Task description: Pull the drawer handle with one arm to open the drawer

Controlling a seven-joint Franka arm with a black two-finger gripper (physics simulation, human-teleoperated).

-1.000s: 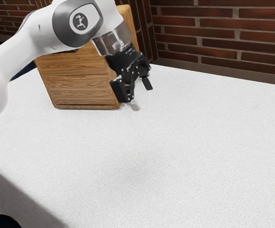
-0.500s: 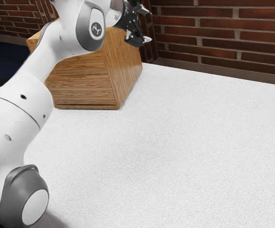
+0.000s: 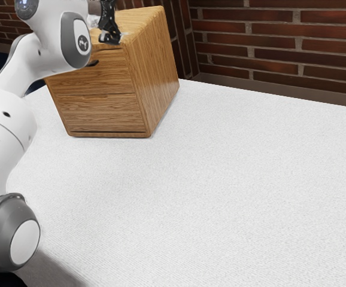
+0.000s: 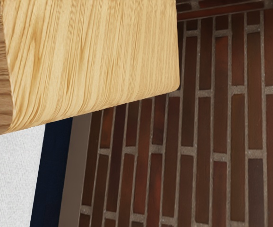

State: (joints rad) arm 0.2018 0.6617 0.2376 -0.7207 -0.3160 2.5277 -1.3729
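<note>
My hand (image 3: 110, 39) hovers at the top front edge of the wooden drawer cabinet (image 3: 104, 89); I cannot tell how far it is open.

counter (image 3: 233, 191): fills the middle and lower right of the exterior frame; the drawer cabinet stands on it.
drawer cabinet (image 3: 152, 72): upper left of the frame, on the counter's far part, close in front of the brick wall.
top drawer (image 3: 95, 76): uppermost on the cabinet's front face, with another drawer front below it.
brick wall (image 3: 269, 42): across the top of the frame, behind counter and cabinet.
arm (image 3: 5, 131): down the frame's left edge, in front of the cabinet, reaching up to its top.
hand (image 3: 109, 39): top of the frame, at the cabinet's upper front edge, above the top drawer; contact cannot be told.
wrist view: cabinet before the brick wall, counter beside it.
</note>
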